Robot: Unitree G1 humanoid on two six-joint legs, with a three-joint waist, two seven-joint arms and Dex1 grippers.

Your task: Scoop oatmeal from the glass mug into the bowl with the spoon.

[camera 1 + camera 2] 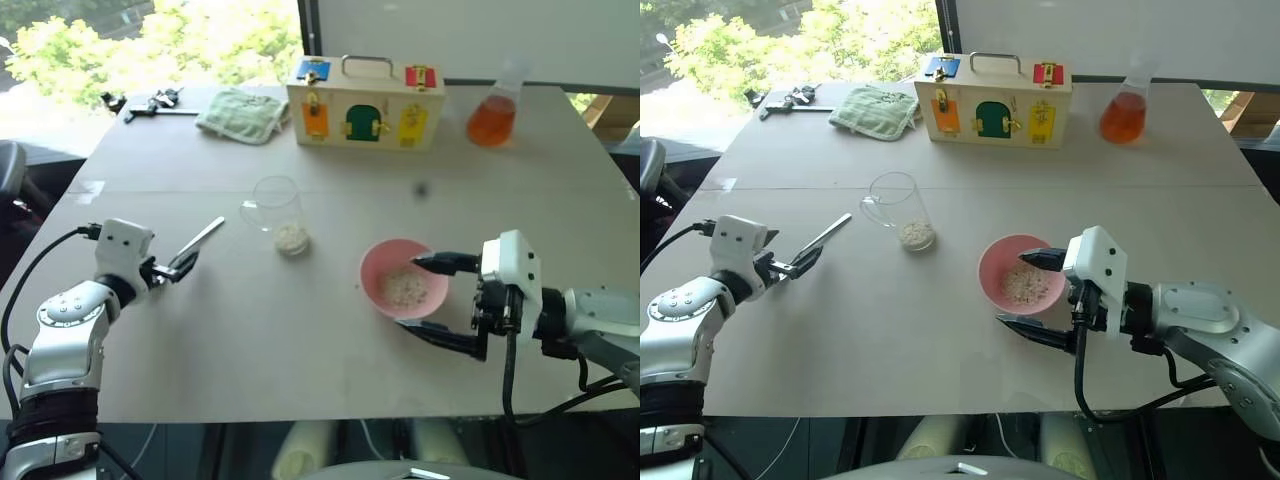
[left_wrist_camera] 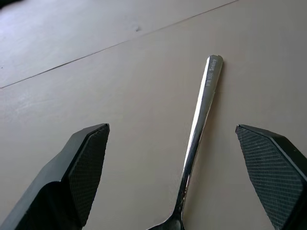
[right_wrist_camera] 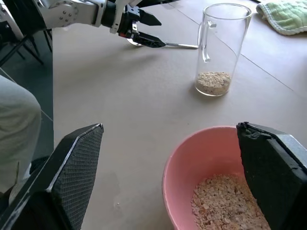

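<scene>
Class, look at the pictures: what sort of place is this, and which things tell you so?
Probably a robot test lab, not a kitchen: one big bare table by a window holds an odd mix, a latch box, a flask of orange liquid and a pink bowl of oatmeal.

One glass mug (image 1: 896,207), one pink bowl (image 1: 992,272), one spoon (image 1: 826,237), one flask (image 1: 1123,112) (orange liquid), one cloth (image 1: 874,108)
</scene>
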